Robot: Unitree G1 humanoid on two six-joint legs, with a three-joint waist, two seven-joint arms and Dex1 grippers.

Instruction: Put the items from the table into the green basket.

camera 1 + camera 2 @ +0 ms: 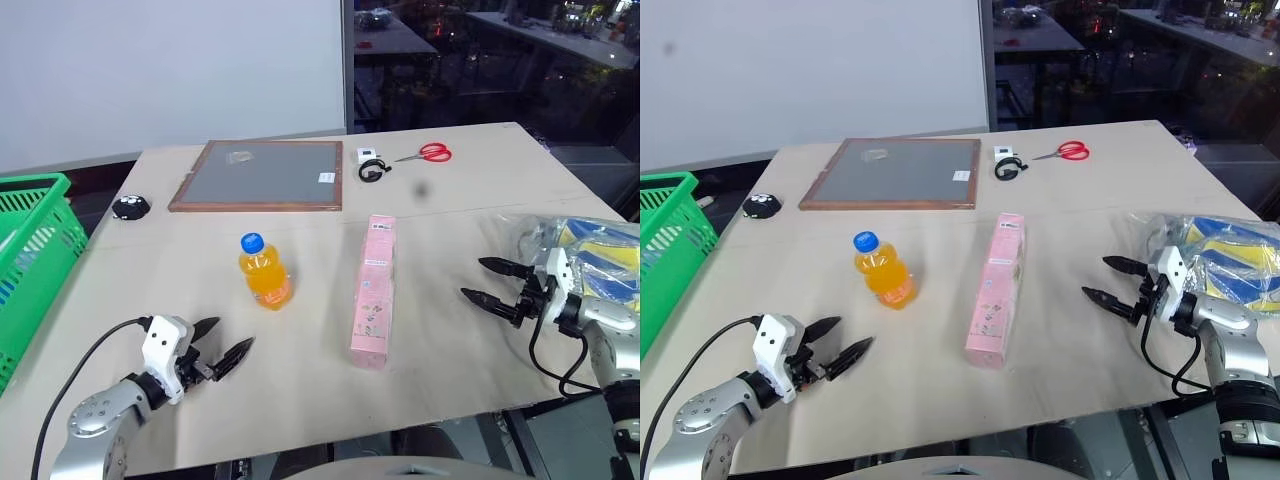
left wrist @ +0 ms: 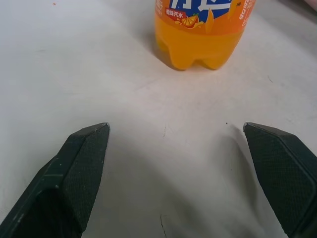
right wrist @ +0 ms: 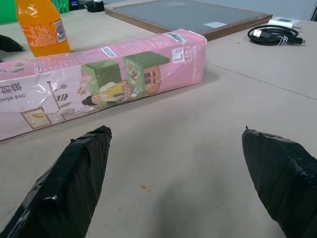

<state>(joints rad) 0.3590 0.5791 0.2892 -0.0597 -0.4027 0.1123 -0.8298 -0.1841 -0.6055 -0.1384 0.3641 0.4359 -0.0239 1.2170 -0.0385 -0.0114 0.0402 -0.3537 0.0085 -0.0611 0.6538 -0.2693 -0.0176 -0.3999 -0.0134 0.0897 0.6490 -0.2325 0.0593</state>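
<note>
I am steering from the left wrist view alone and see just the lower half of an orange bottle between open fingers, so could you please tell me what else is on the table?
Observer: A long pink carton lies flat just to the right of the bottle, apart from it.
Operator: Thank you. Where is the basket?
Observer: The green basket sits off the table's left edge, beyond the bottle.
Operator: And the other arm?
Observer: The right pincer hovers open, right of the carton, pointing towards it and touching nothing.
</note>
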